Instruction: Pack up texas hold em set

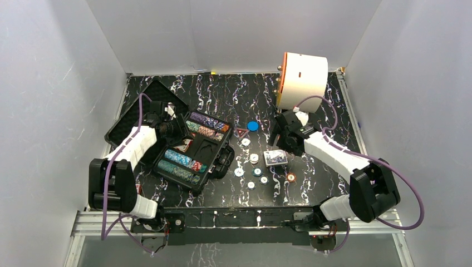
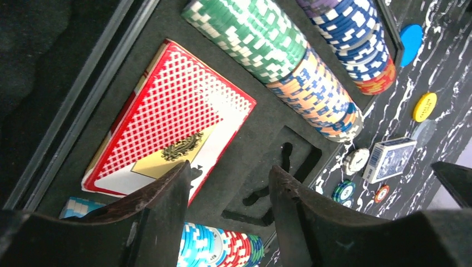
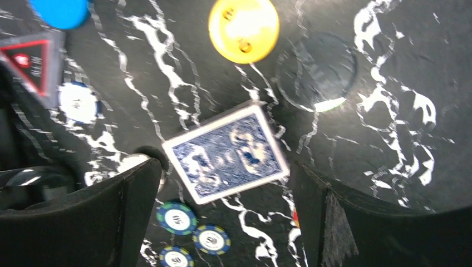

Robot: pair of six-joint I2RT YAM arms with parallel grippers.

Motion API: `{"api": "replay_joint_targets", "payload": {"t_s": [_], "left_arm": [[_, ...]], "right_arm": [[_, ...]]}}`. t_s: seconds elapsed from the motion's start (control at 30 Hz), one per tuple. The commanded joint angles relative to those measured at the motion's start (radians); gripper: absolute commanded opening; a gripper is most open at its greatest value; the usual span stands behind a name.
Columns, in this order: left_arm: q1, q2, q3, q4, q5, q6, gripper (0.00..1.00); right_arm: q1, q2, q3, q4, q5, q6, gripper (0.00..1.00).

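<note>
Now the right gripper [image 3: 225, 186] gapes wide astride the blue deck [image 3: 225, 153]; the left gripper [image 2: 231, 172], half-parted and empty, has the red deck [image 2: 172, 117] at eleven o'clock, in the case [image 2: 261, 139]

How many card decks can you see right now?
2. The red deck lies in a foam slot of the case, beside the chip rows. The blue deck lies on the table, right of the case. Others could be hidden.
</note>
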Motion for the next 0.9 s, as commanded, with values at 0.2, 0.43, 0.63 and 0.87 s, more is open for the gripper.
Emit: {"api": "replay_joint_targets", "payload": {"t_s": [0.2, 0.43, 0.63, 0.87], "left_arm": [[-0.007, -0.112, 0.061, 0.051, 0.403, 0.011, 0.68], [-0.017, -0.187, 0.028, 0.116, 0.480, -0.013, 0.81], [-0.021, -0.239, -0.007, 0.135, 0.511, -0.028, 0.82], [-0.023, -0.296, -0.035, 0.159, 0.509, -0.046, 0.82]], "right_arm": [[0.001, -0.044, -0.057, -0.126, 0.004, 0.314, 0.97], [0.006, -0.033, -0.066, -0.024, -0.017, 0.571, 0.98], [0.005, 0.055, -0.055, -0.021, -0.049, 0.710, 0.98], [0.004, 0.132, -0.036, -0.061, -0.010, 0.797, 0.95]]}}
